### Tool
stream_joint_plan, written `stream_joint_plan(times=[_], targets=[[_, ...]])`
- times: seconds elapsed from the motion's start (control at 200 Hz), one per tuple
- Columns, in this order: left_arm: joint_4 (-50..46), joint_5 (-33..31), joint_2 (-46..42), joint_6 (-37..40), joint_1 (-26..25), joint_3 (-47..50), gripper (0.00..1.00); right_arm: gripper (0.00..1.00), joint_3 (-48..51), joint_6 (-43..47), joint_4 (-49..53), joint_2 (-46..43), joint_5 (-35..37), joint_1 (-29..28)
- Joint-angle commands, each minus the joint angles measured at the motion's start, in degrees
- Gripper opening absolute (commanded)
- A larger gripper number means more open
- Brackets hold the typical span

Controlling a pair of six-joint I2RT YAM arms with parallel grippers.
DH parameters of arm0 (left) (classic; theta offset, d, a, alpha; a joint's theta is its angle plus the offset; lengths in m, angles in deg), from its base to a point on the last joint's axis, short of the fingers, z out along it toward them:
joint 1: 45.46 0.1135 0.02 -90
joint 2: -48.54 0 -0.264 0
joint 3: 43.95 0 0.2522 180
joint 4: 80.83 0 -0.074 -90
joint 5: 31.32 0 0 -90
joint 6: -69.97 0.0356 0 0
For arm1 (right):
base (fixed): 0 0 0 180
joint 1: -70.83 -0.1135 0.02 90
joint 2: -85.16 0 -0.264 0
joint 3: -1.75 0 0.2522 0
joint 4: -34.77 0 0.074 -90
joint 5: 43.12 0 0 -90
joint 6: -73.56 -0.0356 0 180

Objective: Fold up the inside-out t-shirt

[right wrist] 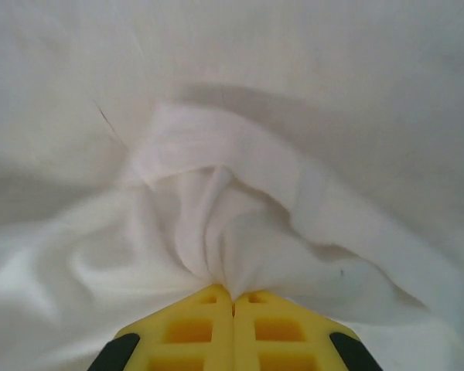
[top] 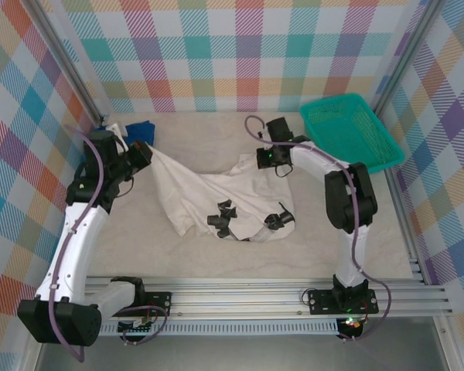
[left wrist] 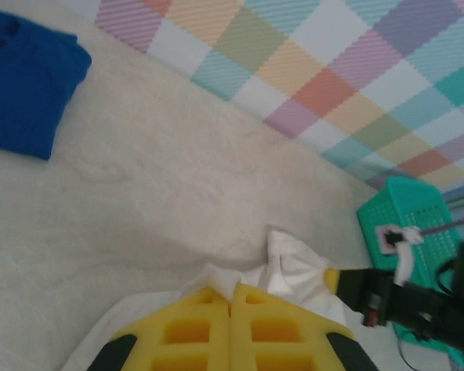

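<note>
- My left gripper (left wrist: 230,290) had its yellow fingers pressed fully together, with a pinch of white cloth bunched at the tips.
- That cloth was a corner of the inside-out t-shirt (top: 209,193). From the top camera I saw it lifted at the left rear of the table (top: 209,139), drawn into a taut ridge running down toward the middle.
- My right gripper (right wrist: 233,292) was closed as well, its fingers meeting with no gap. Folds of the shirt gathered right into the seam between them, and a hemmed band curved just beyond the tips.
- From above, this grip sat at the shirt's far right edge, near the middle rear of the table.
- Between the two grips the shirt sagged and lay rumpled on the table, its bulk spread toward the near centre.
- A few small black shapes lay on its near part; I could not tell what they were.
- Just behind the left gripper lay a blue cloth (left wrist: 23,85), flat in the rear left corner, apart from the shirt.
- A teal basket (top: 352,131) stood at the rear right, beside the right arm and clear of the shirt.
</note>
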Motion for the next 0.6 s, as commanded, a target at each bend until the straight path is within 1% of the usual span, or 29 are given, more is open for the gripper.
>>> stream_joint_plan(times=[0.0, 0.16, 0.27, 0.365, 0.435, 0.455, 0.505, 0.54, 0.595], targets=[[2.33, -1.07, 1.45, 0.13, 2.37, -8.27, 0.0, 0.0, 0.33, -1.86, -6.22, -13.21, -1.92, 3.78], [1.29, -1.78, 3.85, 2.0, 4.81, -21.3, 0.0, 0.0, 4.42, -3.31, -8.98, -26.22, -1.38, 6.32], [-0.18, -0.47, 4.21, 4.31, 6.36, -27.31, 0.0, 0.0, 10.13, -3.8, -9.75, -34.77, -0.74, 6.53], [-3.6, 2.38, 2.55, 7.74, 6.41, -27.63, 0.0, 0.0, 18.58, -6.49, -8.64, -42.13, -2.46, 6.53], [-6.19, 5.36, 0.14, 9.29, 6.41, -22.84, 0.0, 0.0, 27.43, -10.26, -7.19, -47.47, -3.98, 6.31], [-6.7, 6.41, -0.78, 9.78, 6.41, -20.82, 0.0, 0.04, 30.19, -11.48, -6.58, -48.9, -4.27, 6.13], [-7.81, 9.34, -2.9, 10.75, 6.41, -15.04, 0.0, 0.19, 37.25, -15.0, -5.1, -51.87, -5.04, 5.84], [-8.77, 11.54, -4.2, 11.73, 6.4, -11.06, 0.0, 0.25, 42.4, -17.66, -4.52, -53.77, -5.74, 5.29], [-10.71, 13.13, -5.89, 12.77, 6.41, -5.29, 0.0, 0.36, 49.32, -20.44, -3.99, -56.56, -5.98, 4.02]])
